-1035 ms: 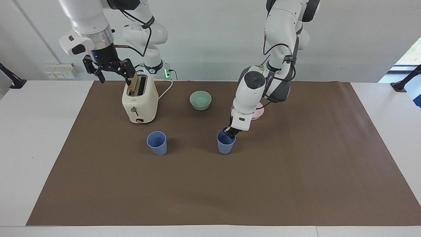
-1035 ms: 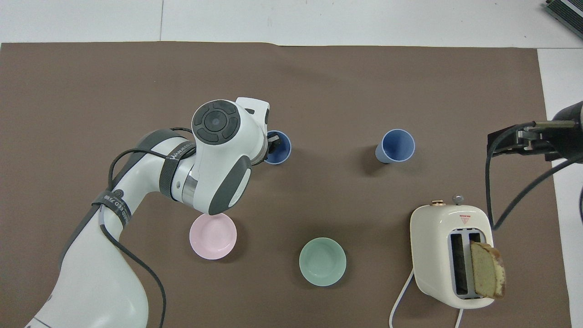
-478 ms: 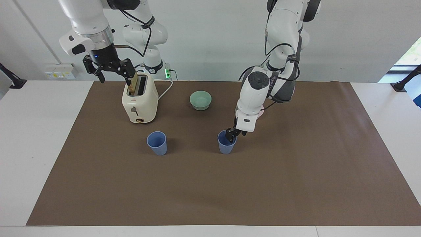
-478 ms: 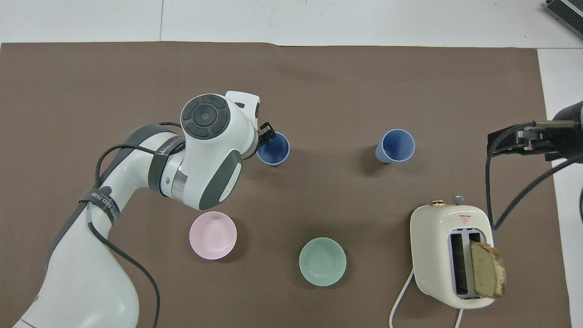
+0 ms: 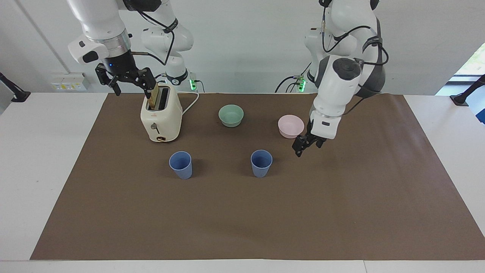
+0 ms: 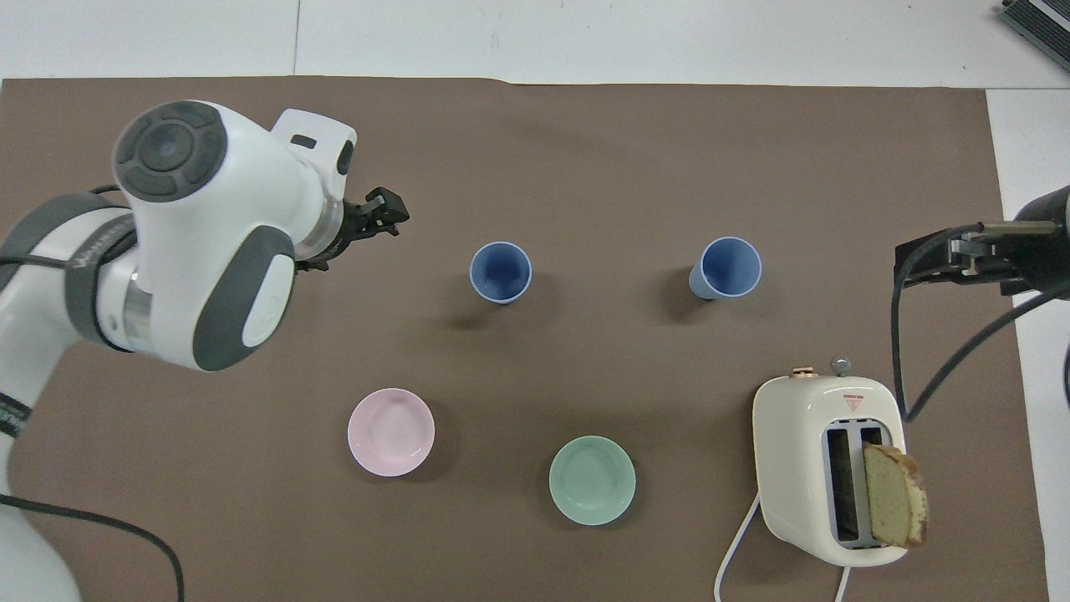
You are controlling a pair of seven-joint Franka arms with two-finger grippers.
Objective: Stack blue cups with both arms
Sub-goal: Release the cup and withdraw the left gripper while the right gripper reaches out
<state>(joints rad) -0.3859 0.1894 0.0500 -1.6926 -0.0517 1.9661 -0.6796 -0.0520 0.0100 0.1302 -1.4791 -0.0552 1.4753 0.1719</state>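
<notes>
Your left arm (image 5: 337,81) is glossy white with dark grey joint covers; a round grey cap with segmented markings tops its wrist (image 6: 170,149). Black cables loop along it, held by grey printed bands. Your right arm (image 5: 100,26), upper left in the facing view, has a silver wrist ring, a black gripper (image 5: 127,77) with a small blue light, and black cables.

Right arm's upper part (image 5: 96,22) off-frame; toaster cord (image 6: 736,556) cut by pic edge

Two cups (image 5: 261,163) (image 5: 180,164) stand apart, farther from the robots than both bowls (image 5: 231,115) (image 5: 290,126).
</notes>
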